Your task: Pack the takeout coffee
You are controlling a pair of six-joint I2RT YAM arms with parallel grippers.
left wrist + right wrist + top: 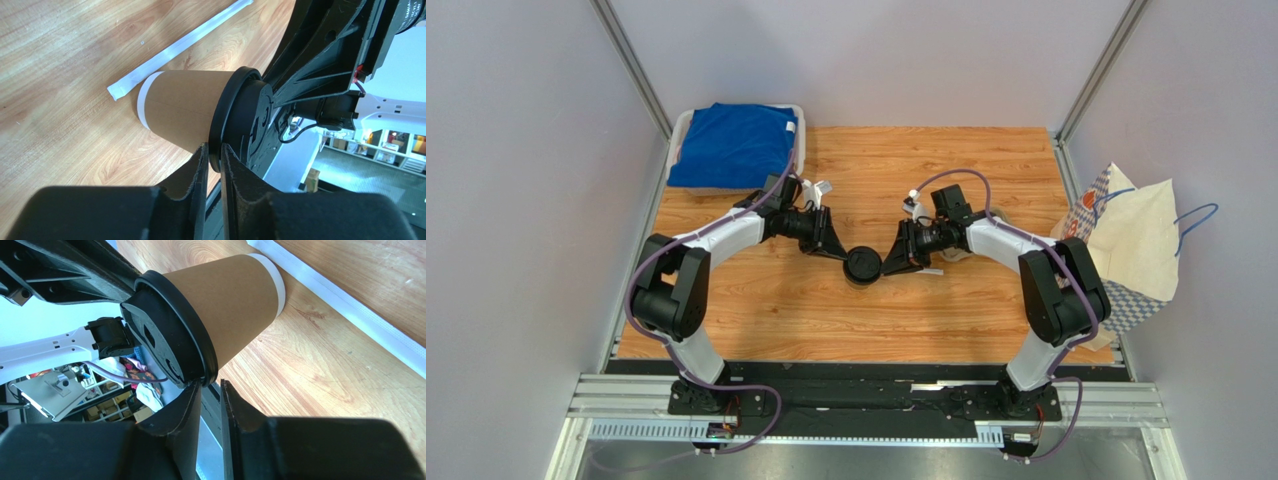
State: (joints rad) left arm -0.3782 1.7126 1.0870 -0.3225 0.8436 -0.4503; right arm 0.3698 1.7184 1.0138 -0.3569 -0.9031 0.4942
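The takeout coffee (863, 265) stands upright near the middle of the wooden table (986, 310), its long axis vertical and its black lid (245, 120) on top. Both arms meet at it. The left gripper (843, 252) comes in from the left and slightly farther side, and the right gripper (889, 264) from the right, so the cup sits directly between the two sets of fingertips and neither arm is clearly the nearer.

In the left wrist view the jaws are drawn to a narrow slit with the lid's rim inside it, which reads as a pinch on the rim. In the right wrist view the jaws are just as narrow, but the rim only reaches the mouth of the gap (I cannot tell whether it is clamped there or merely touching).

A wrapped straw (180, 47) lies flat on the table just beyond the cup's base. The paper bag (1136, 240) stands well apart at the table's right edge. From there, I judge the right arm better placed to carry the cup across.
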